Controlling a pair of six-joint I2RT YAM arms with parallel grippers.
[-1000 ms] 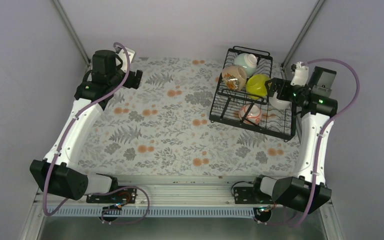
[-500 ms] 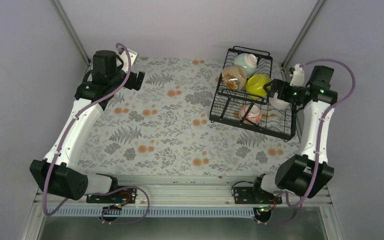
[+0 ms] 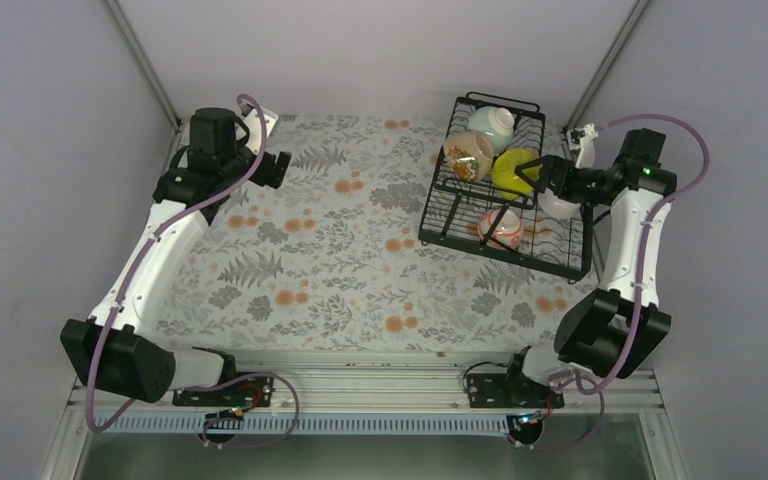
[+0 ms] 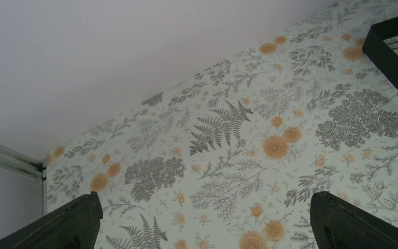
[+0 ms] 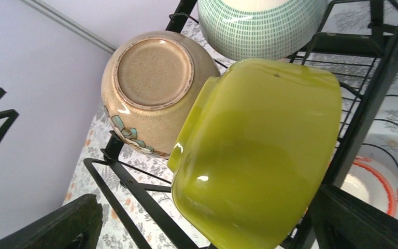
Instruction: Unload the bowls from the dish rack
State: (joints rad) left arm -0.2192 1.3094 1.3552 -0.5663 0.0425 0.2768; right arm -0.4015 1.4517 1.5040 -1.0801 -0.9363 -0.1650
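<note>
Top external view: over the last second the right gripper (image 3: 534,172) has pushed in from the right edge of the worktop toward the dish rack (image 3: 560,262), its elbow swinging inward; the left gripper (image 3: 274,164) has barely stirred near the far left corner, jaws wide apart over bare floral cloth (image 3: 340,260).

Right wrist view: the right jaws stand wide apart on either side of the lime-yellow bowl (image 5: 254,155), not clamped; this looks like the approach for the 1st pick, with all 5 bowls in the rack at the far right corner of the worktop.

- Upper tier: the tan speckled bowl (image 5: 153,91) sits against the lime one, leaving little room for a finger; the mint-green bowl (image 5: 261,23) lies just behind.
- A black rack upright (image 5: 373,88) crowds the other side.
- Lower tray: the red-orange patterned bowl (image 3: 501,228); the white bowl (image 3: 557,206) is partly hidden under the gripper.
</note>
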